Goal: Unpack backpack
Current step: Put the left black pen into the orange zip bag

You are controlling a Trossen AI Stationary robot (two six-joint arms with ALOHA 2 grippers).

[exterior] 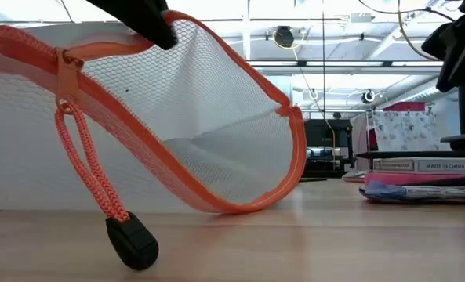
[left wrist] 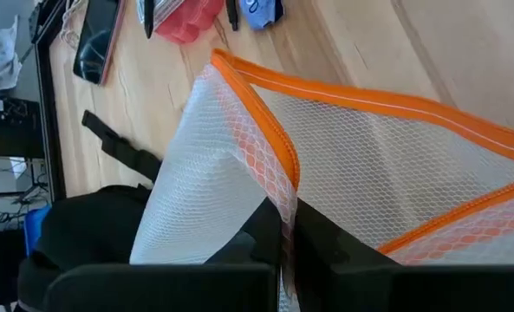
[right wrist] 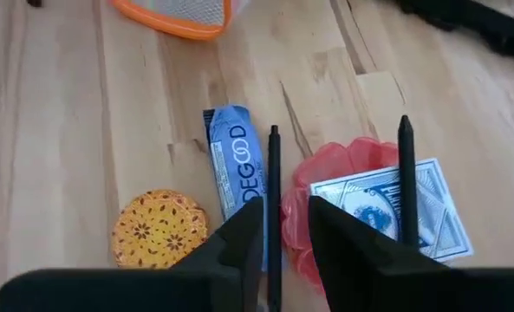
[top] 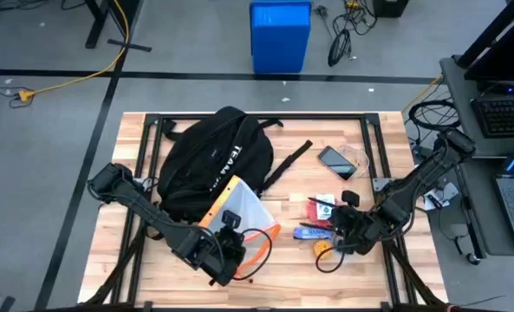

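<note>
The black backpack [top: 213, 160] lies at the table's far left. A white mesh pouch with orange trim [top: 242, 211] is raised beside the backpack's near edge, with my left gripper [top: 230, 220] shut on it. In the low view the pouch [exterior: 201, 117] tilts, and its orange pull cord hangs down to a black tab [exterior: 132, 243] on the table. My right gripper [right wrist: 284, 234] hovers narrowly open at the near right. It is over a black pen [right wrist: 274, 182], which runs along the gap between its fingers, and I cannot tell whether they touch it. My left gripper pinches the pouch's mesh wall beside the orange trim [left wrist: 278, 186] between its two fingers, where the mesh is folded. The pouch hangs tilted with its open rim facing sideways. Its lower curved edge [exterior: 240, 207] is at or just above the tabletop.
Near my right gripper lie a blue snack bar [right wrist: 237, 165], a yellow patterned disc [right wrist: 159, 228], a blue card pack [right wrist: 395, 208] on something red and a second pen [right wrist: 406, 182]. A phone [top: 336, 162] lies farther back. A backpack strap [top: 289, 160] trails rightward.
</note>
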